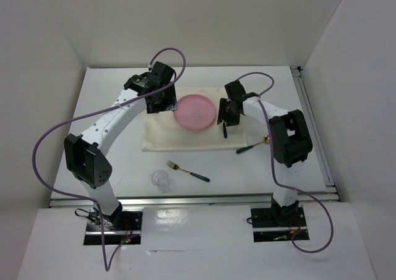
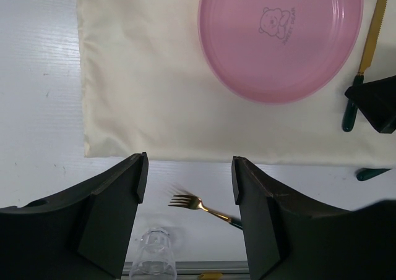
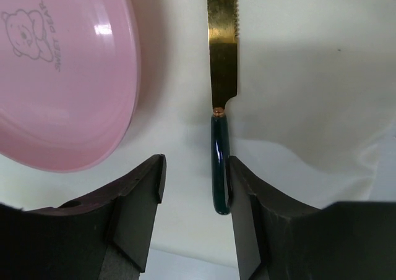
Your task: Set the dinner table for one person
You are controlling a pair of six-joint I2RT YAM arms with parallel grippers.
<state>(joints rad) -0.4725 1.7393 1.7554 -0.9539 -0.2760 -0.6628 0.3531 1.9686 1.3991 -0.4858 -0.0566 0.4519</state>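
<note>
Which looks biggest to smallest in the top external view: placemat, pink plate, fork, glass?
1. placemat
2. pink plate
3. fork, judged by length
4. glass, clear and faint, so its outline is rough

My right gripper [image 3: 197, 169] is matt black, plastic by its look. The plate [image 3: 62, 76] is smooth pink plastic with a gloss. The knife [image 3: 221, 57] has a polished gold metal blade and a shiny dark green handle. The placemat [image 2: 142, 76] is matt cream cloth, faintly creased. The counter [image 2: 37, 107] is matt white, and the glass [image 2: 153, 258] is clear.
</note>
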